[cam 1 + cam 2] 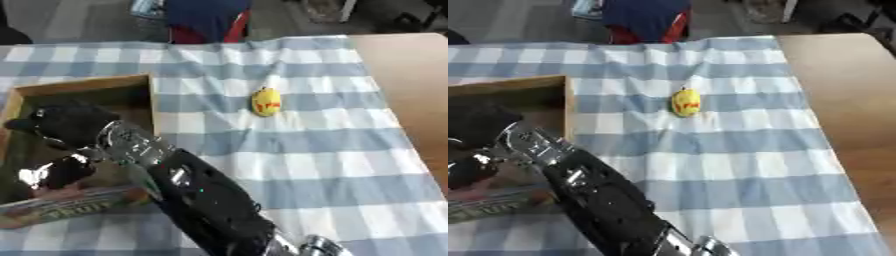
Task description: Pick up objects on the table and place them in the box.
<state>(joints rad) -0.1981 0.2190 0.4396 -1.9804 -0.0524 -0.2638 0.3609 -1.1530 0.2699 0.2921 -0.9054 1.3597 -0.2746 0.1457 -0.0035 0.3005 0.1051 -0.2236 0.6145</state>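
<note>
A small yellow rounded object (266, 101) with a red mark lies alone on the checked cloth, right of the wooden box (87, 84). My right arm runs from the bottom edge up and left, and my right hand (70, 122) is over the inside of the box. It shows as a black mass. The dark shiny shape below it is a finger of the same hand. Colourful lettering runs along the box's near side. The left hand shows in neither view.
A blue and white checked cloth (306, 150) covers the table. Bare brown tabletop (411, 65) shows at the right. The box's right wall (152, 105) stands between my hand and the yellow object.
</note>
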